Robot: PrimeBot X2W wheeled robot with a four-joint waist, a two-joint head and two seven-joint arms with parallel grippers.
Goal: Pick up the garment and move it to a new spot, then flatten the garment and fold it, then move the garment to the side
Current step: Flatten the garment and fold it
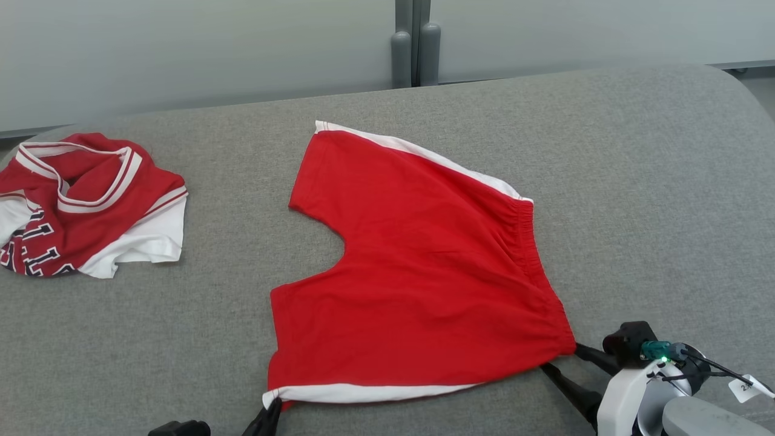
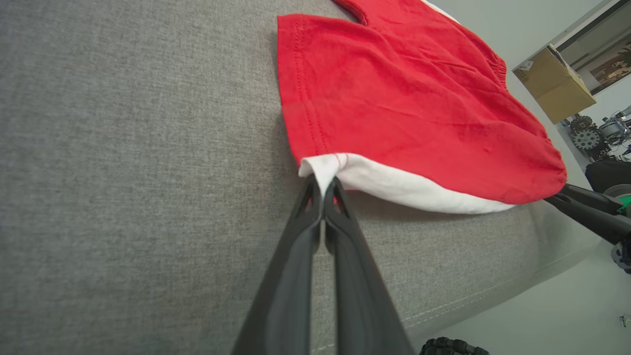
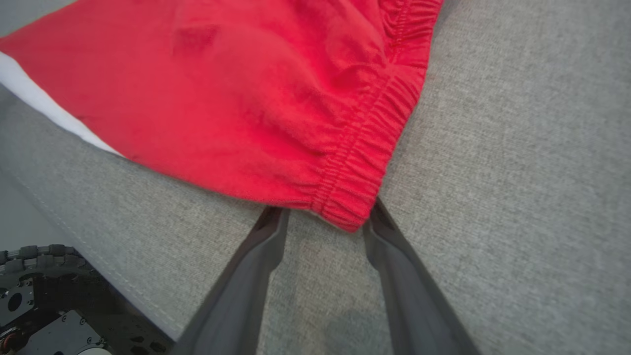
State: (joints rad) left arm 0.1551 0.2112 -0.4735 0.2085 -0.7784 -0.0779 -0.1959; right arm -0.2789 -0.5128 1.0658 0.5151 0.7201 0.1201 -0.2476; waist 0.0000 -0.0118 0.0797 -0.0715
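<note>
The red and white jersey point(image 1: 91, 200) crumpled at the far left of the worktop bears black block characters edged in white point(image 1: 39, 245); folds cut them off, and what shows looks like a pair of L's or 1's, so no whole word can be read. A small white tag point(image 1: 746, 387) hanging by the right wrist carries a printed number starting with 2, the rest too small to tell.
</note>
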